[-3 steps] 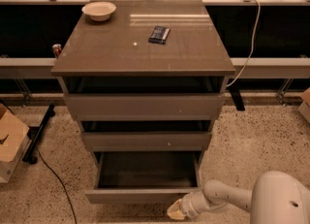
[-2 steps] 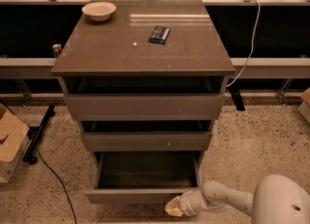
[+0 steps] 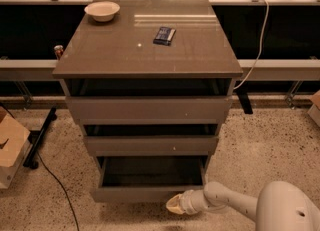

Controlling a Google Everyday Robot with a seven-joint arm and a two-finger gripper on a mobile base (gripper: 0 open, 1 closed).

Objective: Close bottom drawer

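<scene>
Taupe-grey table (image 3: 150, 55), its bottom drawer (image 3: 145, 194) the same grey. Cream bowl (image 3: 102, 11), dark blue packet (image 3: 164, 35), speckled beige floor (image 3: 280, 150). At the view's 6 o'clock, a pale cream tool (image 3: 176, 204) on a white arm (image 3: 235, 202).

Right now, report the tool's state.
Tool: low by the open bottom drawer, at its front's right end; shut.

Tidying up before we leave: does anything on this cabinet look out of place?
Yes: the bottom drawer is pulled well out, showing its dark inside. The middle drawer and top drawer sit slightly ajar too. The claw is low at the bottom drawer's front, near its right end. Nothing looks spilled.
</scene>
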